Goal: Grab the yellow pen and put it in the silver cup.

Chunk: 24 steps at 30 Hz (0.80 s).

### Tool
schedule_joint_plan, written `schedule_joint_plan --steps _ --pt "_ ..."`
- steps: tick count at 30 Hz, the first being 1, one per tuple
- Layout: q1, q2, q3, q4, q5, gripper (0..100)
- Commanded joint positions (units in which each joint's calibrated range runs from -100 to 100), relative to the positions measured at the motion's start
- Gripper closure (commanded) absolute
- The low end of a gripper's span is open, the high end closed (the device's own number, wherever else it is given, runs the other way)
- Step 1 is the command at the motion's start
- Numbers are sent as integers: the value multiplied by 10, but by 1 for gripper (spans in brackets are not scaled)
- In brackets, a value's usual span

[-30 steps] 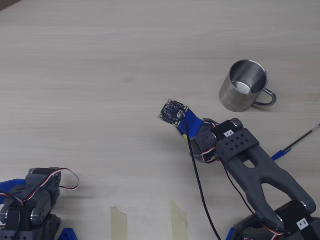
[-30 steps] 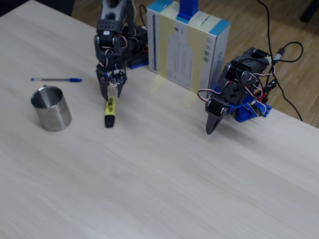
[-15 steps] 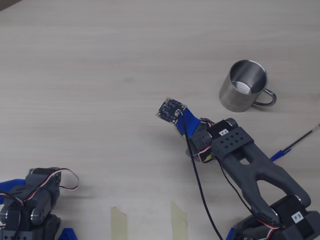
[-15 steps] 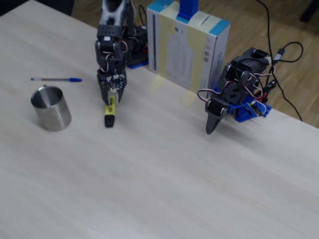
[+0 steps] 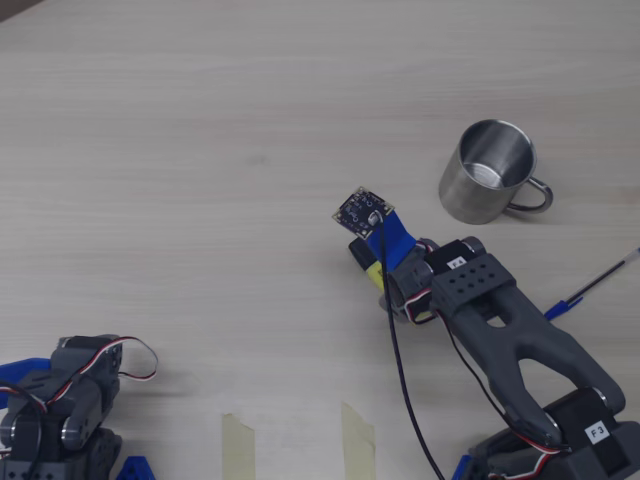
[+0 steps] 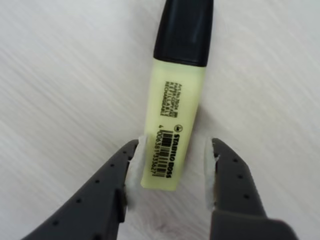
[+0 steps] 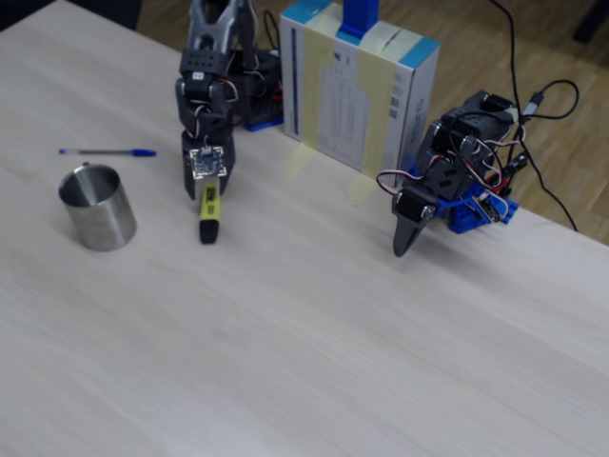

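The yellow pen (image 6: 175,110) lies flat on the wooden table, black cap pointing away from the gripper. My gripper (image 6: 175,147) is open and straddles the pen's rear end: the left pad touches it and the right pad stands a small gap off. In the overhead view the wrist covers most of the pen (image 5: 374,274); the gripper (image 5: 370,262) is under the camera board. The silver cup (image 5: 490,172) stands upright and empty, apart to the upper right. In the fixed view the cup (image 7: 95,208) is left of the pen (image 7: 208,217) and gripper (image 7: 206,195).
A thin blue pen (image 5: 590,285) lies near the table's right edge in the overhead view, beyond the cup in the fixed view (image 7: 105,151). A second arm (image 7: 447,190) rests at the right. A taped cardboard box (image 7: 362,95) stands behind. Two tape strips (image 5: 238,445) mark the front edge.
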Motion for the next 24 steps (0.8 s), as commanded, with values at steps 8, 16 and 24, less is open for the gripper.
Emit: schedule_joint_plan --steps 8,16,24 --pt "16 -2 2 -4 -3 80" --pt "16 37 -27 -4 -2 80" --pt "16 61 -20 -4 -2 80"
